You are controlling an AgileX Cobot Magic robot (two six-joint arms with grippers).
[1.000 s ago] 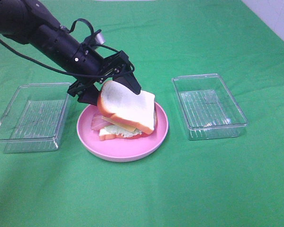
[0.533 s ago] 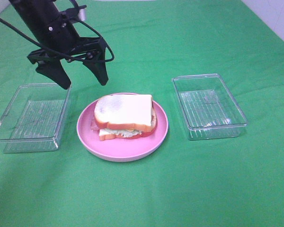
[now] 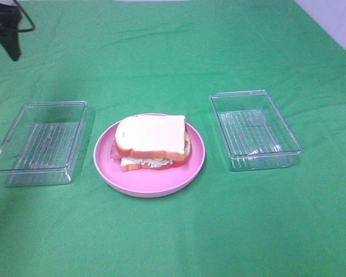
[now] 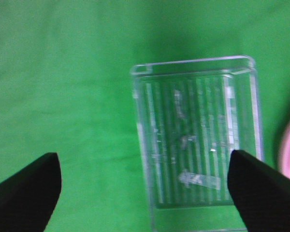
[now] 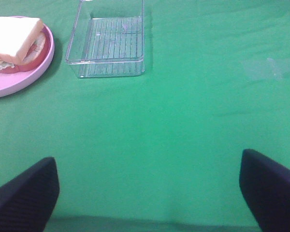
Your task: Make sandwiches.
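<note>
The sandwich (image 3: 153, 142) lies on the round pink plate (image 3: 149, 179) in the middle of the green cloth: white bread with orange-brown crust on top, lettuce, cheese and bacon showing between the slices. It also shows in the right wrist view (image 5: 15, 42). My left gripper (image 4: 145, 188) is open and empty, high over the left clear tray (image 4: 195, 140); only a black finger (image 3: 10, 41) shows at the far left edge of the high view. My right gripper (image 5: 150, 195) is open and empty over bare cloth, away from the sandwich.
A clear plastic tray (image 3: 39, 141) sits left of the plate and another (image 3: 254, 130) to its right, both without food in them. The right tray shows in the right wrist view (image 5: 108, 41). Green cloth (image 3: 230, 231) covers the table.
My left gripper let go of the top bread slice, which now lies flat on the stack. The left arm pulled back up and to the far left corner.
</note>
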